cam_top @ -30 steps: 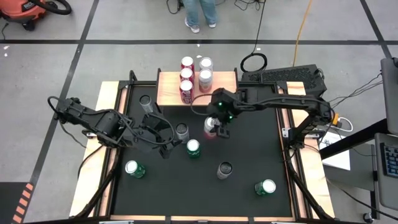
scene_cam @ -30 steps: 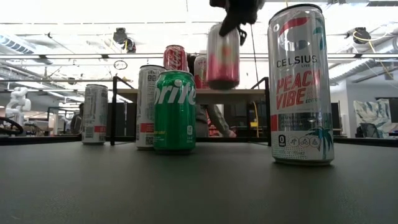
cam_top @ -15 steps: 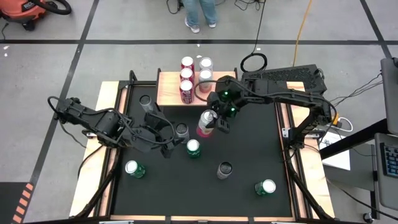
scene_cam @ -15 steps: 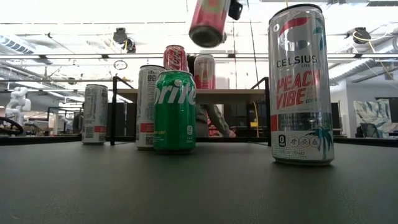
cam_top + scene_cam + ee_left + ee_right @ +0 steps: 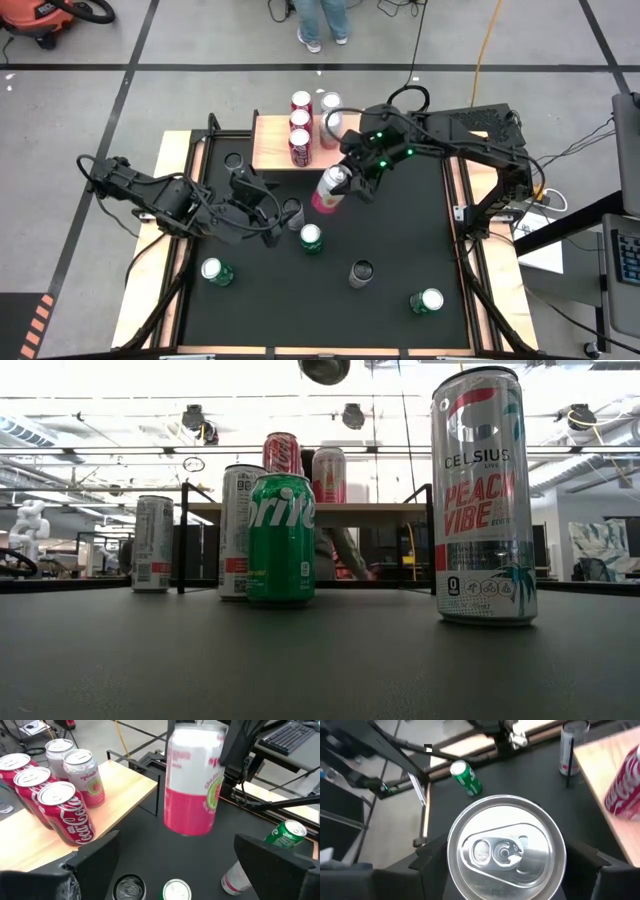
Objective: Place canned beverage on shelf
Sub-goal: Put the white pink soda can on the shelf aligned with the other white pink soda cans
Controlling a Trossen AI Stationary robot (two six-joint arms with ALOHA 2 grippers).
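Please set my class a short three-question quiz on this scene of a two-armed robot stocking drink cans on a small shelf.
1. True or false: the pink-and-white slim can gripped by the right gripper stands on the light-wood shelf with black legs.
2. How many cans stand on that shelf? A three, B five, C seven.
3. Fill the gap: the open left gripper hovers empty over the black ___.

Key: 1 false, the can hangs tilted in the air over the black mat; 2 B; 3 mat.

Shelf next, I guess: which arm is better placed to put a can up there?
The right. Its gripper already holds a pink can lifted beside the shelf; the left gripper is empty.
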